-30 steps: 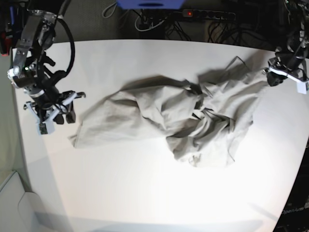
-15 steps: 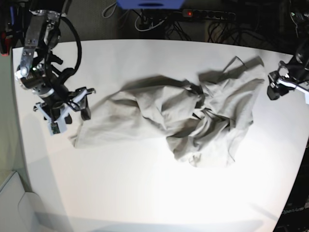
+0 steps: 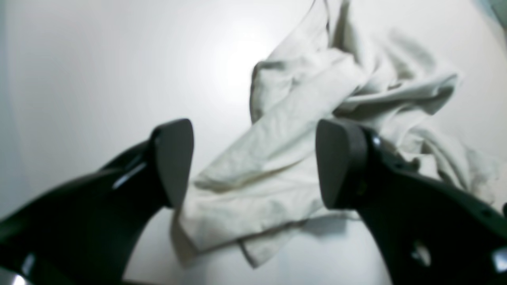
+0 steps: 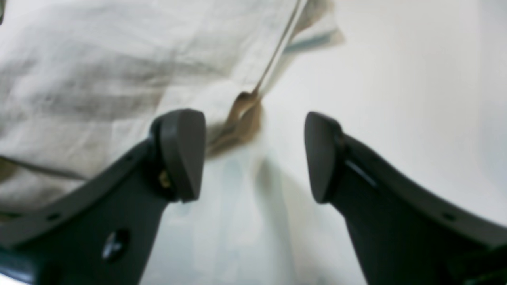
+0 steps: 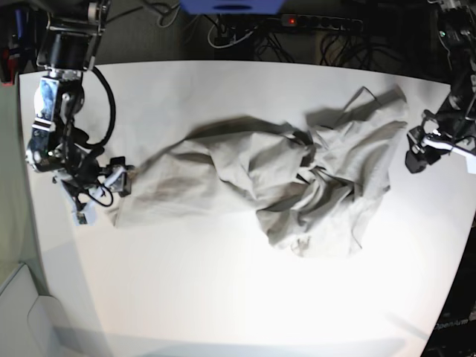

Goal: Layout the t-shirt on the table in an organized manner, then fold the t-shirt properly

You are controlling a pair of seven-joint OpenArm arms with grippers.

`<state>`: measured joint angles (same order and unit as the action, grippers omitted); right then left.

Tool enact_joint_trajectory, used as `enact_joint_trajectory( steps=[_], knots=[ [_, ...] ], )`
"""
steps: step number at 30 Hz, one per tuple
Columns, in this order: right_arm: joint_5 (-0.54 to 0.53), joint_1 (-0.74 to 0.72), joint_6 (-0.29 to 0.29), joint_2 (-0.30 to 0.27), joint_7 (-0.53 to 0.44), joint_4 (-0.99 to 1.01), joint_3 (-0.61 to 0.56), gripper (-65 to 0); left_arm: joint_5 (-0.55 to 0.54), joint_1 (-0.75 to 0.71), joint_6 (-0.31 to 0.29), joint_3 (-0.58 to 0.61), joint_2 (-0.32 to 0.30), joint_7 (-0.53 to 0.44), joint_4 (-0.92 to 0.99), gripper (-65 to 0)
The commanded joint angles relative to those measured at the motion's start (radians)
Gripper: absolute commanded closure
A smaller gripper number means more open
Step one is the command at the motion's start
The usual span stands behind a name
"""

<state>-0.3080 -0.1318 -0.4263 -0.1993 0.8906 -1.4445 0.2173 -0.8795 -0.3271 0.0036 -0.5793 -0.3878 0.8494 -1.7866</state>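
Big matte white table (image 5: 223, 297) with rounded edges, and the only thing lying on it is a crumpled grey-beige t-shirt (image 5: 275, 178), stretched roughly across the middle and bunched into thick folds toward one side.

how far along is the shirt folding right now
Early. Done: nothing; the t-shirt lies bunched and twisted on the table. In hand: the right gripper and left gripper sit at opposite shirt ends, jaws open, holding nothing. Left: spreading flat, then every fold.
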Motion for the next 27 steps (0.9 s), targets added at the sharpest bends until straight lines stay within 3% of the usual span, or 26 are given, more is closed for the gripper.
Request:
enact_joint_trajectory(
  steps=[1, 16, 27],
  knots=[
    [-0.012, -0.022, 0.007, -0.012, -0.021, 0.001, 0.003, -40.2, -0.014, 0.003, -0.001, -0.009, -0.012, -0.008, -0.011, -47.3],
    [-0.013, -0.061, 0.007, -0.002, -0.077, 0.097, -0.115, -40.2, -0.014, 0.001, -0.001, -0.009, -0.01, -0.012, -0.011, -47.3],
    [-0.012, -0.058, 0.007, 0.044, -0.077, 0.098, -0.117, -39.8, -0.014, 0.003, -0.001, -0.009, -0.01, -0.014, -0.011, -47.3]
  ],
)
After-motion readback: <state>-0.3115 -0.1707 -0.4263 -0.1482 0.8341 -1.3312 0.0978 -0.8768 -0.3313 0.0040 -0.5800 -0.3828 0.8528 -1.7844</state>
